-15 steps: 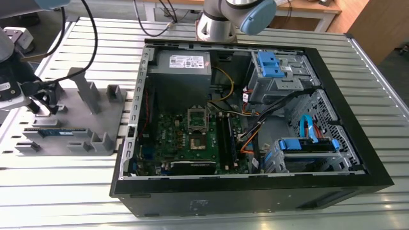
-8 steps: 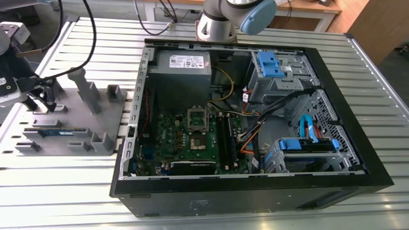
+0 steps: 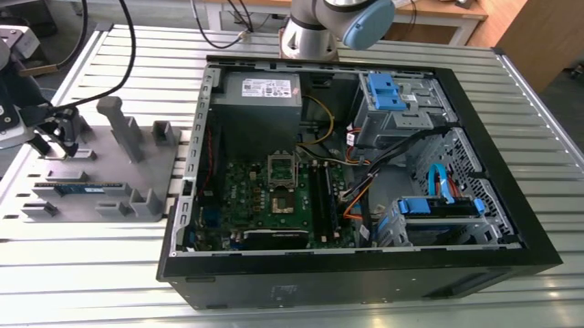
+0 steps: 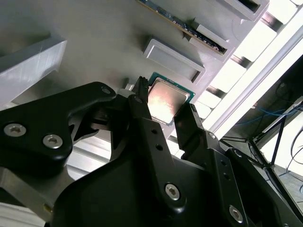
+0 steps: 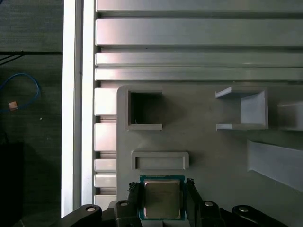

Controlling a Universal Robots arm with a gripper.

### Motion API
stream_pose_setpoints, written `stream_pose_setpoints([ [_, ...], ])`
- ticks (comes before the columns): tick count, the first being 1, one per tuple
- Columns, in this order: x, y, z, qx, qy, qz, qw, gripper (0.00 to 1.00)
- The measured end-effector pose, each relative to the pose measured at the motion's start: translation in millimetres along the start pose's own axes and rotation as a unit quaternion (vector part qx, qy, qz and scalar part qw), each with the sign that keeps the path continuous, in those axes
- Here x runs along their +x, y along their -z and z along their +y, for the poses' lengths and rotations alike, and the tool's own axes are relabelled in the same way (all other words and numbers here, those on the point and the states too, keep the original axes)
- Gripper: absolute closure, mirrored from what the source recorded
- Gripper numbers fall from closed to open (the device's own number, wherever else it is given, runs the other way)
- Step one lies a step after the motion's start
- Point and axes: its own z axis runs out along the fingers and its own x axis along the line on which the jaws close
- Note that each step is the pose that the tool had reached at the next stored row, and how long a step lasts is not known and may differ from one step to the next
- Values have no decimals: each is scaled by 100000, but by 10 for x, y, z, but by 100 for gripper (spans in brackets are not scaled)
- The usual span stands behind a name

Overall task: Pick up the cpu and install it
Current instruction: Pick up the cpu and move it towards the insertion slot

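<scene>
The cpu [image 5: 162, 198], a small square chip with a shiny metal top and green rim, lies low over the grey fixture plate [image 5: 213, 146] beside a shallow rectangular recess. In both wrist views my gripper [image 5: 162, 189] has one black finger against each side of the cpu [image 4: 165, 98], shut on it. In the exterior view the gripper [image 3: 50, 140] is down at the plate's far-left end. The motherboard's cpu socket [image 3: 280, 199] sits inside the open computer case [image 3: 365, 263], well toward the exterior view's right of the gripper.
The grey plate [image 3: 109, 164] carries upright posts and brackets and a blue-green memory stick [image 3: 78, 186]. Cables, blue drive cages and a power supply [image 3: 262, 89] crowd the case. The arm's base [image 3: 310, 34] stands behind the case on the slatted metal table.
</scene>
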Motion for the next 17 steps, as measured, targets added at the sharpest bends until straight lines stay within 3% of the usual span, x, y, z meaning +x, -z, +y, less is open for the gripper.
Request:
stream_pose_setpoints([
  [17, 1, 52, 2, 13, -2, 20, 100000, 53],
])
